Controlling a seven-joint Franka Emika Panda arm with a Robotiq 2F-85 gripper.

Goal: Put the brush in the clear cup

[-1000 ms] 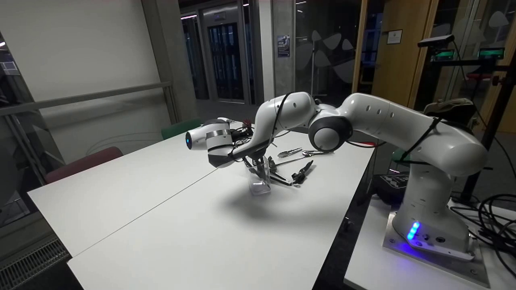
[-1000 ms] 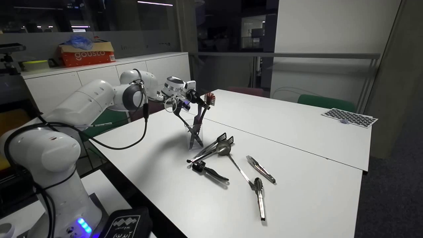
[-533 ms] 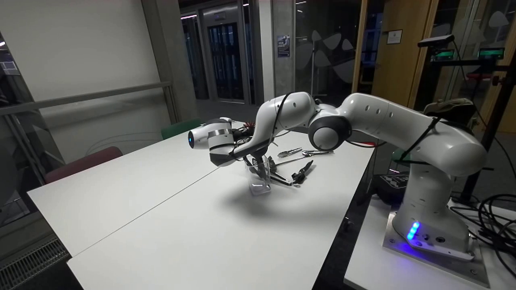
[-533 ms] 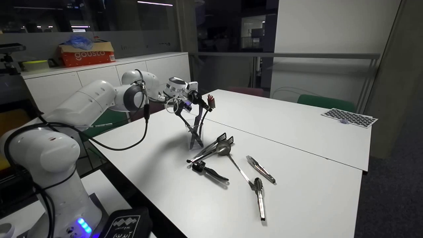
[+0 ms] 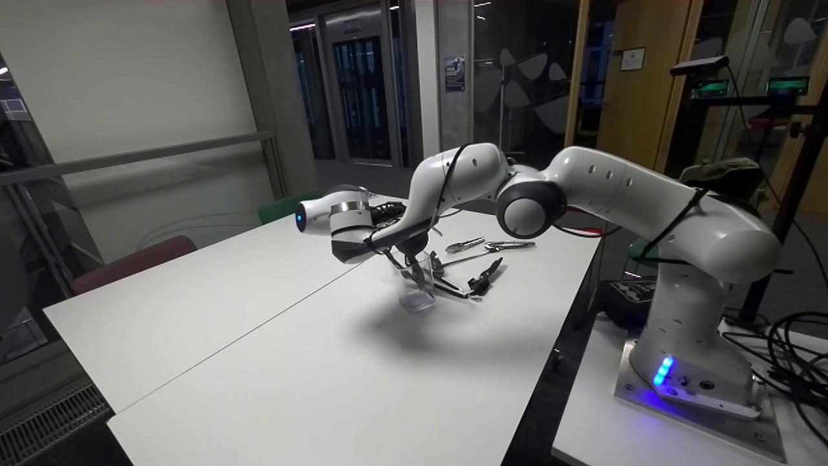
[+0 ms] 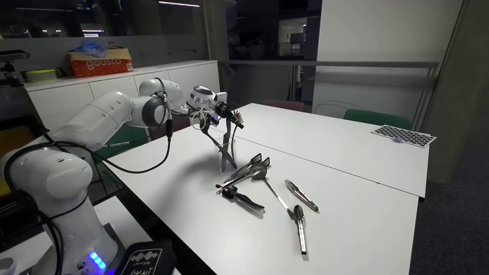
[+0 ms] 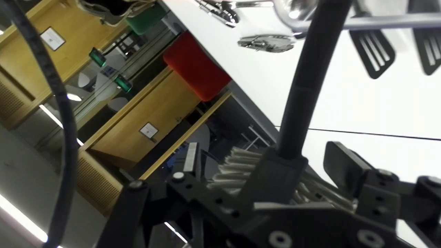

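Observation:
The clear cup (image 5: 417, 299) stands upright on the white table, and its rim also crosses the top right of the wrist view. Rising from the cup, the brush (image 6: 238, 117) leans with its bristle head up and its thin dark handle reaching down inside. In the wrist view the dark handle (image 7: 306, 86) runs up to the cup, and the bristle head sits between my jaws. My gripper (image 7: 268, 162) is open, its fingers wide apart on either side of that head, with gaps visible. Other dark utensils (image 6: 225, 151) share the cup. The arm largely hides the gripper in an exterior view.
Beside the cup lie slotted turners, a metal ladle (image 6: 258, 171) and a black-handled tool (image 6: 244, 200). Tongs (image 6: 301, 195) lie farther off, with another metal utensil (image 6: 300, 229) near them. A patterned board (image 6: 405, 135) is on the far table.
My gripper has opened and let go of the brush. The brush has dropped slightly and turned, now leaning in the cup. The arm moved a little, and the cup shifted slightly.

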